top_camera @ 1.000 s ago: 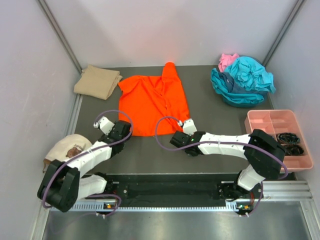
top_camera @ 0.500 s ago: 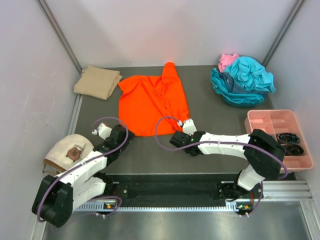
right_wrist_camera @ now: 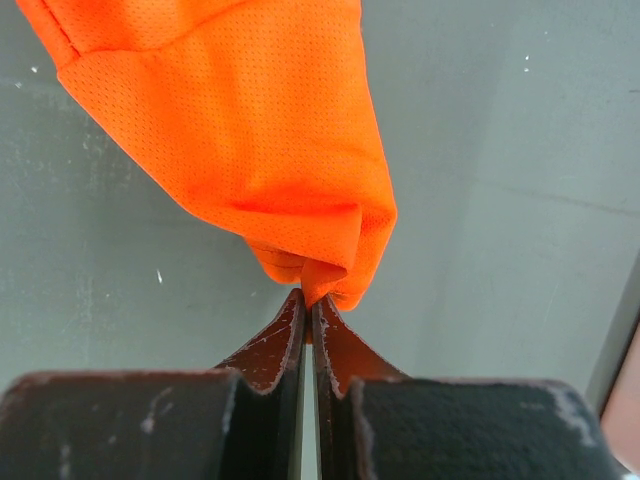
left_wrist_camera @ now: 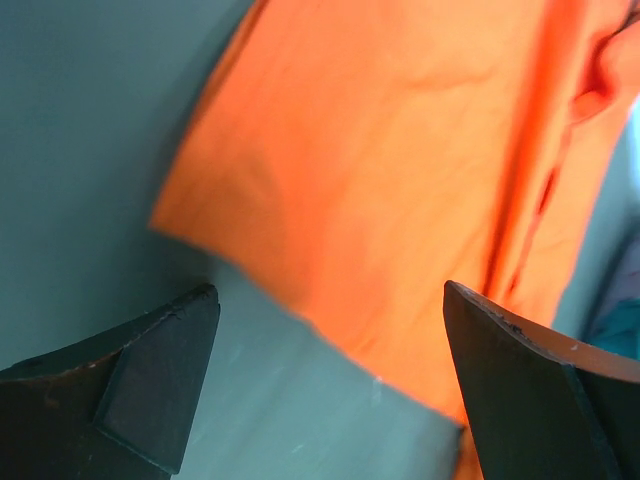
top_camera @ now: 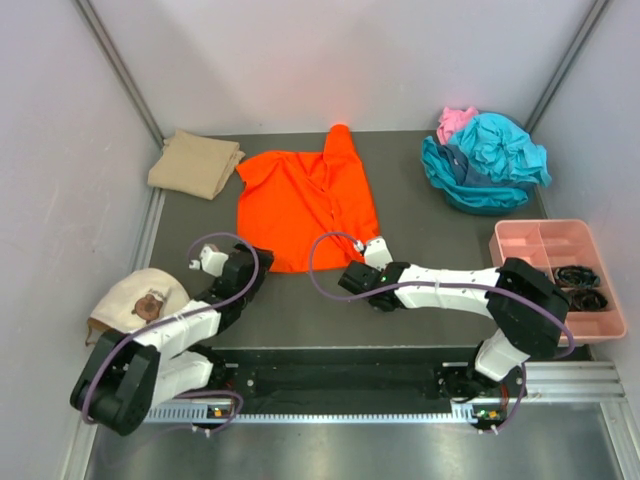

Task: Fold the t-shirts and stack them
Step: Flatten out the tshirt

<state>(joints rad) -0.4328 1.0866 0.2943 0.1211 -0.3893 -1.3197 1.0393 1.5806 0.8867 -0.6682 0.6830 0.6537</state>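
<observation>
- The orange t-shirt [top_camera: 305, 205] lies spread at the middle of the surface [top_camera: 420, 215], one sleeve pointing to the far edge.
- The right tool [right_wrist_camera: 308, 300] is closed on the near right hem corner, with the cloth bunched into a small fold between the jaws.
- The left tool [left_wrist_camera: 328, 295] is fully open and holds nothing. It sits just short of the near left hem corner, apart from the cloth.
- Step in hand, as judged: take the left corner to match the right grip.
- Advance the left tool until the hem edge lies between the fingers, then close on the corner only, not on a deep fold.
- Keep the right grip steady, since a pull would drag the hem away from the left tool.
- The folded tan t-shirt [top_camera: 195, 163] lies at the far left. The teal t-shirts [top_camera: 485, 160] and the pink t-shirt [top_camera: 455, 122] are heaped at the far right.
- The right wrist view shows the pinch itself; in the top view the tool body hides it.
- The left wrist view shows the bare surface between the fingers and the hem.
- Only the top view shows the whole garment and both arms.
</observation>
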